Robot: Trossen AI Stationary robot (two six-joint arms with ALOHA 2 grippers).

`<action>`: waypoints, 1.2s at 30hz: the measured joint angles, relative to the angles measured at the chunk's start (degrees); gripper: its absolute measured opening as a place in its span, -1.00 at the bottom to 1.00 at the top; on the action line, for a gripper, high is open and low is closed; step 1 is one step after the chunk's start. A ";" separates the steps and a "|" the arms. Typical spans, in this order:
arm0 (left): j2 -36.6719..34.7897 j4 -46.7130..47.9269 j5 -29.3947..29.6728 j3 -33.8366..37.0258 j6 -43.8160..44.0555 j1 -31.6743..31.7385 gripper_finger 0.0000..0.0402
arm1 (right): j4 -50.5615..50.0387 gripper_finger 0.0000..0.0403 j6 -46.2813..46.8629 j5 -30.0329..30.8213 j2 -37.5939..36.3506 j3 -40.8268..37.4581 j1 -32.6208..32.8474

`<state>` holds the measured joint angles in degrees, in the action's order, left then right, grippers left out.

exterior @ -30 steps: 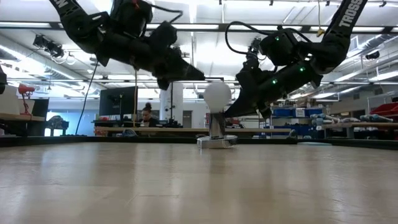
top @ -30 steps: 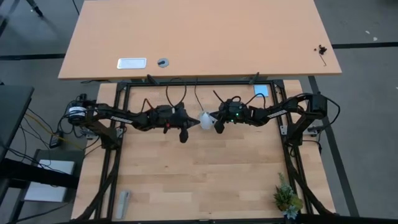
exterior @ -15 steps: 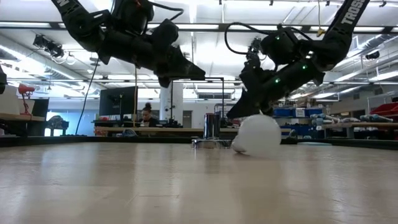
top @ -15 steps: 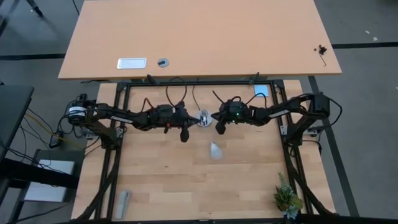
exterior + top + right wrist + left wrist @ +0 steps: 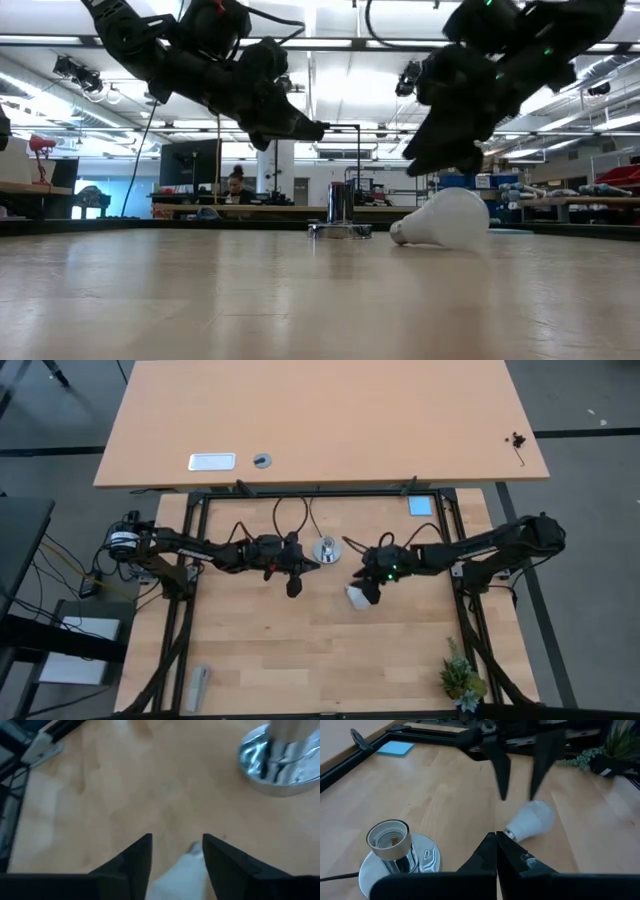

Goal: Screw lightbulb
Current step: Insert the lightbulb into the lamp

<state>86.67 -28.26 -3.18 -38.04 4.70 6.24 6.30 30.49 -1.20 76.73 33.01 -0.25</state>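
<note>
High view shows the lightbulb [image 5: 357, 596] lying on its side on the table [image 5: 300, 660], near the empty socket [image 5: 326, 550]. The right gripper [image 5: 366, 590] hangs over it, fingers apart, holding nothing. The left gripper [image 5: 293, 586] waits beside the socket, jaws together. Regrasping the bulb seems the step now; next, stand it threads-down over the socket.

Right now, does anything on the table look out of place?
Yes. The white frosted lightbulb lies on its side on the wooden table, apart from the empty silvery socket. The right claw hangs open above it.
</note>
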 joint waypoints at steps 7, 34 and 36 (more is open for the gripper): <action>0.00 -0.16 1.40 0.00 -0.08 -0.91 -1.00 | -6.97 0.27 0.12 5.13 -2.11 0.00 5.50; 0.00 -0.03 2.58 -0.07 -1.65 -1.47 -1.00 | -12.40 0.60 -5.00 14.19 7.18 0.02 8.39; 0.00 0.09 2.60 -0.05 -1.62 -1.47 -1.00 | -12.23 0.58 -5.22 13.91 7.82 0.01 8.56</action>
<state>86.67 -28.17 -0.58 -38.10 3.09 4.78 -5.93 25.28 12.71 84.55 33.02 8.32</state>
